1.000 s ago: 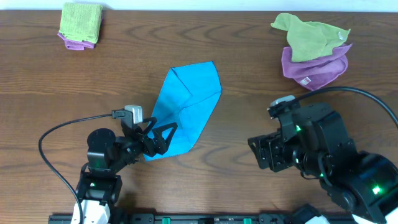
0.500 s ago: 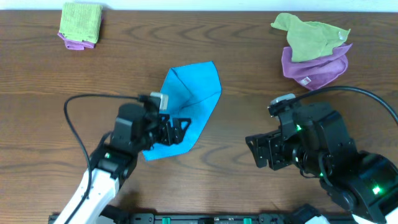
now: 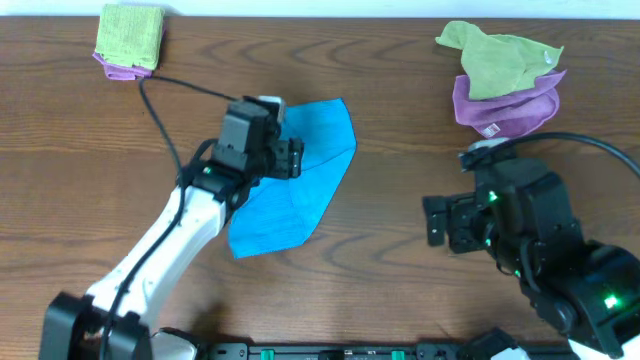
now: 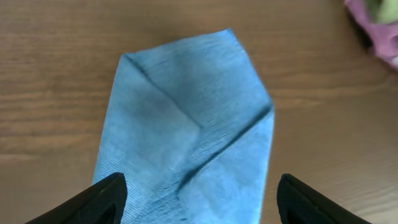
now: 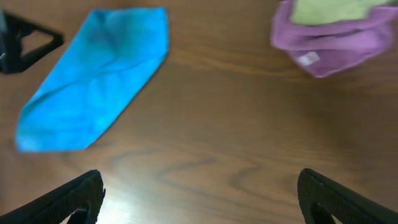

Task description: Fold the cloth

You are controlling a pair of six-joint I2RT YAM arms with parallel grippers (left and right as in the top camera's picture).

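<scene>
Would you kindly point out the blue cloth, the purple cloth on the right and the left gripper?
blue cloth (image 3: 300,195): overhead view, on its flat middle.
purple cloth (image 3: 512,115): overhead view, on its front fold.
left gripper (image 4: 200,190): left wrist view, midway between its two fingertips.

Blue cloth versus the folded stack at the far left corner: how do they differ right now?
The blue cloth is a single cloth; the stack is a green cloth on a purple one. The blue cloth lies long and lopsided, with slanted creases; the stack is a small, neat square. The blue cloth sits in the middle, under the left gripper; the stack is at the far left corner. Both rest on the table.
</scene>
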